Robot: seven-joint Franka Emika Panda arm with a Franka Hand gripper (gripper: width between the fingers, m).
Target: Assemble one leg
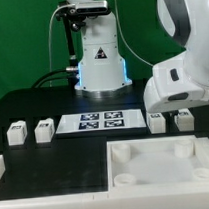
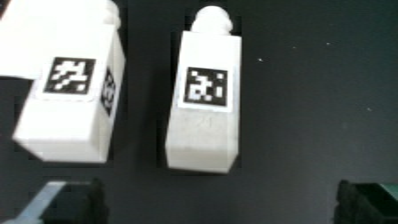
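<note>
Observe: the gripper [image 2: 221,204] is spread wide, holding nothing, over the leg [image 2: 208,95]; a second leg [image 2: 71,85] lies just beside it, toward the counter's [image 2: 302,60] middle in the exterior view.

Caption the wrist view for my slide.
Open gripper lined up over one tagged white leg, with a second leg beside it on the black table.

Bright, even light — whites glare against black; wrist view soft, grainy
</note>
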